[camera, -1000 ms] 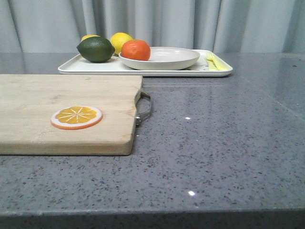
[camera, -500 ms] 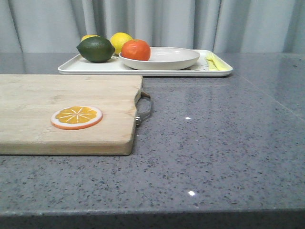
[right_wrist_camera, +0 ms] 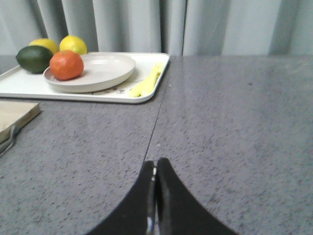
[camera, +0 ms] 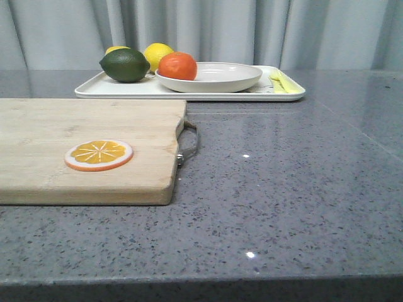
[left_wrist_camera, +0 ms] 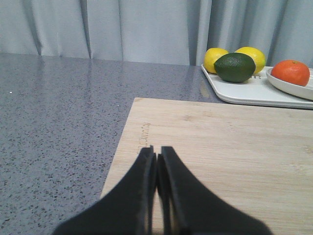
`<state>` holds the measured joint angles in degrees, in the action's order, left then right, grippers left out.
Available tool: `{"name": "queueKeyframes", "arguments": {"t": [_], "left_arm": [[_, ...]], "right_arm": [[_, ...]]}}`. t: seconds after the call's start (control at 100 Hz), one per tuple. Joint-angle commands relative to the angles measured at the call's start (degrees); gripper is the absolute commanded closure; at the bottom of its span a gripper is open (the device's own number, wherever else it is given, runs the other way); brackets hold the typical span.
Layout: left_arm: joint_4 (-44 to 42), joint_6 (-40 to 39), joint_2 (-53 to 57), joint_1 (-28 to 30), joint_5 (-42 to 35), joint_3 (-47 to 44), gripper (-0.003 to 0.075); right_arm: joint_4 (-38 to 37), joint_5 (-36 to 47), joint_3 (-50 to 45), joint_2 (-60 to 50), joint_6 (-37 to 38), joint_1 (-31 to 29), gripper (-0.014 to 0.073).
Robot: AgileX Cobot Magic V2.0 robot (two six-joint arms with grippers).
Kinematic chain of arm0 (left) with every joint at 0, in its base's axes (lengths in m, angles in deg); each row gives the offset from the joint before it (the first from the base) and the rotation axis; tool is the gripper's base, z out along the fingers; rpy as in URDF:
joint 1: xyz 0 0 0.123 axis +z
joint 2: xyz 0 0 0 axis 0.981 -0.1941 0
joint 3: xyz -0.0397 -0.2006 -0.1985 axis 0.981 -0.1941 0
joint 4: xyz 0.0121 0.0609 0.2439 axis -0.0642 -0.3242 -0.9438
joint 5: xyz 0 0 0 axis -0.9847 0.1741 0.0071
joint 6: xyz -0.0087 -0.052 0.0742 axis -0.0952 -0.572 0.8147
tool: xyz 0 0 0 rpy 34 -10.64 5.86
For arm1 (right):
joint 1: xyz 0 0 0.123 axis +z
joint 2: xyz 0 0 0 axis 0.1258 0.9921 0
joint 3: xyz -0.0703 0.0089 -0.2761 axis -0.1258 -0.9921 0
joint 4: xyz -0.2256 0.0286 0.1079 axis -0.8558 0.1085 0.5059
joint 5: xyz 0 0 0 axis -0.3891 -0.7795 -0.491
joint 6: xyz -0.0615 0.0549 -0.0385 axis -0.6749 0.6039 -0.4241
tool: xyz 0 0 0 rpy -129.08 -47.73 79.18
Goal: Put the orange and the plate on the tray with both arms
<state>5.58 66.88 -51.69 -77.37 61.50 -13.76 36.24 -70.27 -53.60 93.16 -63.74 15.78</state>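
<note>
The orange point(camera: 177, 66) lies in the off-white plate point(camera: 220, 78), at its left side. The plate stands on the white tray point(camera: 119, 90) at the back of the table. The orange point(right_wrist_camera: 66, 65), plate point(right_wrist_camera: 105, 73) and tray point(right_wrist_camera: 146, 88) also show in the right wrist view, and the orange point(left_wrist_camera: 291, 72) and tray point(left_wrist_camera: 244, 93) in the left wrist view. My left gripper point(left_wrist_camera: 157, 152) is shut and empty over the wooden cutting board point(left_wrist_camera: 220, 147). My right gripper point(right_wrist_camera: 155, 164) is shut and empty over the bare table, well short of the tray. Neither gripper shows in the front view.
A dark green lime point(camera: 124, 65) and two yellow lemons point(camera: 157, 55) sit on the tray's left part, a yellow piece point(camera: 280, 82) on its right. A flat orange slice point(camera: 99, 155) lies on the cutting board point(camera: 63, 138), which has a metal handle point(camera: 189, 141).
The whole front view has shifted a few pixels to the left. The objects keep their places relative to one another.
</note>
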Motion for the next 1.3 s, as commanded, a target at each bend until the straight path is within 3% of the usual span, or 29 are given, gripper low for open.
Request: {"name": "queueKeyframes", "arguments": {"t": [0.0,0.24,0.48,1.29], "left_arm": [[0.45,-0.65,1.79,0.01,-4.29,-1.37,0.0739],[0.45,-0.65,1.79,0.01,-4.29,-1.37,0.0739],[0.45,-0.65,1.79,0.01,-4.29,-1.37,0.0739],[0.45,-0.65,1.79,0.01,-4.29,-1.37,0.0739]], "right_arm": [[-6.12,9.53,-1.41,-1.59,4.20,-2.23,0.0611],[-9.36,12.71,-9.39,-8.60,6.38,-4.84,0.0611],[-7.84,3.40,-9.23,-11.53,6.38,-4.84,0.0611],[-6.41,3.07,-9.28,-11.53,6.33,-4.84,0.0611]]}}
